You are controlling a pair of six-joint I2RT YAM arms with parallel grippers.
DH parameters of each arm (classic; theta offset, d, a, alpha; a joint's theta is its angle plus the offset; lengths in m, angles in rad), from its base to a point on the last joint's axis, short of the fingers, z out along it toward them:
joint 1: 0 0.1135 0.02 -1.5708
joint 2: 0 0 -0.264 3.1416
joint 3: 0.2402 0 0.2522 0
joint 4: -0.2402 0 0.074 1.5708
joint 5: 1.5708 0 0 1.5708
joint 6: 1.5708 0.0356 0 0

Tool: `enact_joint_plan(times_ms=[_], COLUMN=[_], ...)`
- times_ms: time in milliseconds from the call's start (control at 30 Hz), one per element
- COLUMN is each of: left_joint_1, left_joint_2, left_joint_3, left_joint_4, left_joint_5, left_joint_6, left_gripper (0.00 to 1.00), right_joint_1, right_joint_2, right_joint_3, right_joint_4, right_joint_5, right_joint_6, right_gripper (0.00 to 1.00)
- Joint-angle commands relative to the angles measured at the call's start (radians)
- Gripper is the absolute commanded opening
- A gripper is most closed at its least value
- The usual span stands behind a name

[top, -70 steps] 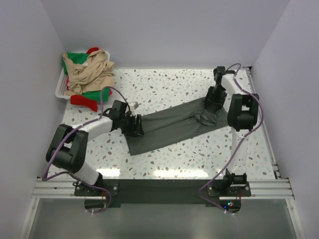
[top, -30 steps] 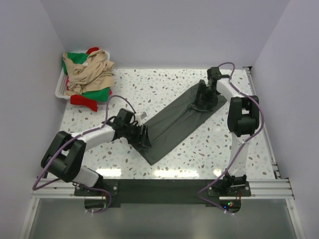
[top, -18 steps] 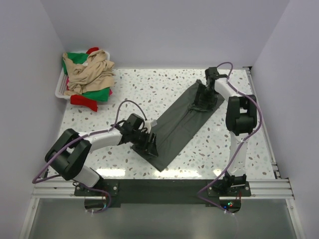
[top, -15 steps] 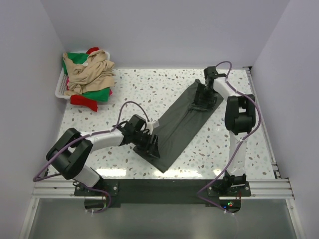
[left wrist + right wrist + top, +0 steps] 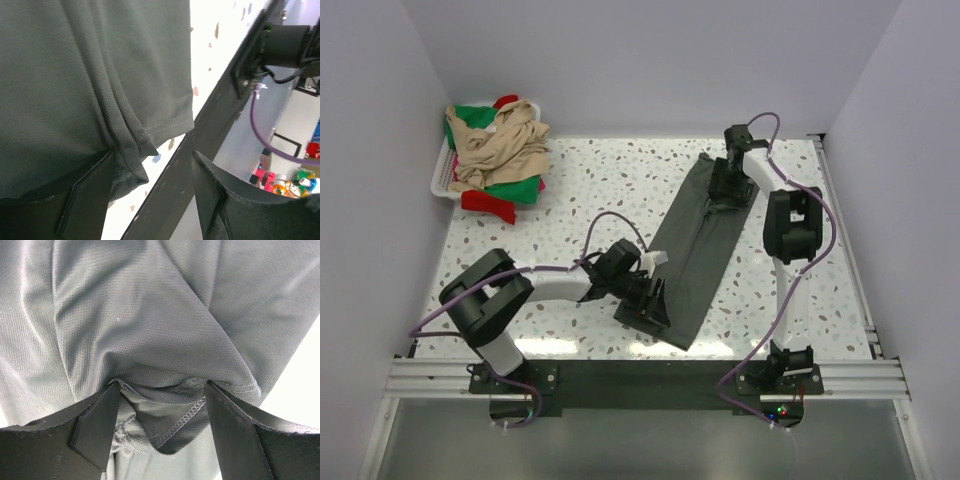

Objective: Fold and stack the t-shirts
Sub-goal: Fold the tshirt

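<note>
Firstly, and nearest, at about 6 o'clock on the bench (image 5: 620, 190), the near end of the dark grey t-shirt (image 5: 695, 250) is met by the left jaws, which are seen standing open. In the left wrist view the hem (image 5: 145, 140) is bunched against one finger (image 5: 85, 200), while the other finger (image 5: 220, 200) stands clear of the cloth, with bench showing between. Little hold is judged to be offered there, so this end could be shed if the arm were swung or lifted, and the layered fold could be splayed. That end also lies close to the bench's near edge, over which a corner could be pushed.

The shirt is laid as a long narrow strip running from 6 towards 1 o'clock. If it were folded end to end along that slant, a skewed packet would be likely.

At 1 o'clock the far end is pressed by the right jaws, set wide on loose folds that lie ungripped in the gap and are puckered at both fingers. Creases could be pressed in there, or the strip stretched if the ends were pulled apart.

Farthest, at 10 o'clock, the beige t-shirt (image 5: 500, 145), green t-shirt (image 5: 515, 190) and red t-shirt (image 5: 488, 205) are heaped in the white basket (image 5: 438, 180). Nothing is stacked yet.
</note>
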Motion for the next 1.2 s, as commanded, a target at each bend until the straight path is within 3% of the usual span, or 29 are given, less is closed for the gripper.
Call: enact_joint_plan(times_ms=[0, 267, 433, 567, 667, 767, 833, 967, 1167], left_joint_1=[-0.064, -0.132, -0.125, -0.092, -0.067, -0.055, -0.053, -0.064, -0.082], left_joint_2=[0.042, 0.012, -0.164, -0.284, -0.382, -0.459, -0.493, -0.492, -0.423], left_joint_3=[0.068, 0.166, 0.166, 0.148, 0.073, -0.015, -0.062, -0.109, -0.107], left_joint_4=[0.161, 0.166, -0.03, -0.324, -0.362, -0.301, -0.224, -0.09, 0.014], left_joint_5=[0.053, 0.05, -0.118, -0.363, -0.404, -0.372, -0.274, -0.185, -0.119], left_joint_6=[-0.108, -0.096, -0.022, 0.035, 0.041, 0.041, 0.038, 0.013, 0.01], left_gripper=[0.66, 0.67, 0.68, 0.71, 0.72, 0.73, 0.74, 0.74, 0.73], right_joint_1=[0.004, 0.011, 0.017, 0.045, 0.076, 0.129, 0.184, 0.266, 0.323], right_joint_2=[0.055, -0.041, -0.268, -0.481, -0.648, -0.823, -0.921, -1.171, -1.281], right_joint_3=[0.055, 0.048, -0.072, -0.285, -0.443, -0.643, -0.76, -1.056, -1.186], right_joint_4=[0.031, 0.018, 0.021, 0.036, 0.016, -0.01, 0.007, 0.031, -0.007], right_joint_5=[-0.005, -0.065, -0.058, -0.041, -0.024, -0.013, -0.022, -0.028, -0.034], right_joint_6=[-0.027, -0.071, -0.067, -0.035, -0.011, 0.074, 0.123, 0.272, 0.338], right_gripper=[0.72, 0.73, 0.73, 0.73, 0.73, 0.73, 0.72, 0.72, 0.69])
